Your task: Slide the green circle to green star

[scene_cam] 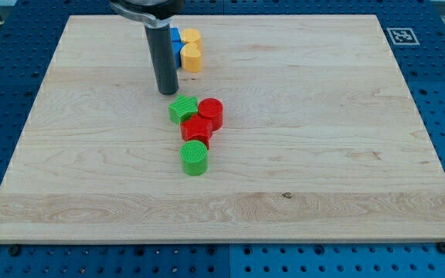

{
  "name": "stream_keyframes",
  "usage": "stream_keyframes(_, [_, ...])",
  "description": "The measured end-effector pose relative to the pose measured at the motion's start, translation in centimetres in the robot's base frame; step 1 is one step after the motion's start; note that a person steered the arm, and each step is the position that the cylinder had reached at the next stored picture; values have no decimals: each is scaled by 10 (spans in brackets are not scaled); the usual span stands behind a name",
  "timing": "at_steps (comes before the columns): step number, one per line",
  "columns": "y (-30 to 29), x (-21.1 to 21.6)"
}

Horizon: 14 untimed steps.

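I carry no gripper, only a rod; my tip (168,92) stands just beside the green star (182,109), at its 11 o'clock. The green circle (195,157) lies at the star's 6 o'clock, red blocks (203,121) between.

On the board (323,154), my tip (168,92) is set just at 11 o'clock of the green star (182,109). The red cylinder (211,113) is found at the star's 3 o'clock, touching the red block (196,128) at its 5 o'clock. The green circle (195,157) is placed at 6 o'clock of that block.
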State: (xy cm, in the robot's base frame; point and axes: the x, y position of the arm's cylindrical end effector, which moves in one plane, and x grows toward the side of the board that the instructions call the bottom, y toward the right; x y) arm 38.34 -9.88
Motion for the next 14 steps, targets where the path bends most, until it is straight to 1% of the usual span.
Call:
stream_keyframes(1, [-29,9])
stream_keyframes(2, [-5,-15])
stream_keyframes(3, [35,-7])
stream_keyframes(4, [84,14])
stream_keyframes(5, [142,27])
stream_keyframes(6, [161,63])
stream_keyframes(7, [152,106])
stream_keyframes(8, [128,125])
stream_keyframes(10, [92,145])
stream_keyframes(13, [39,151])
stream_keyframes(14, [33,151])
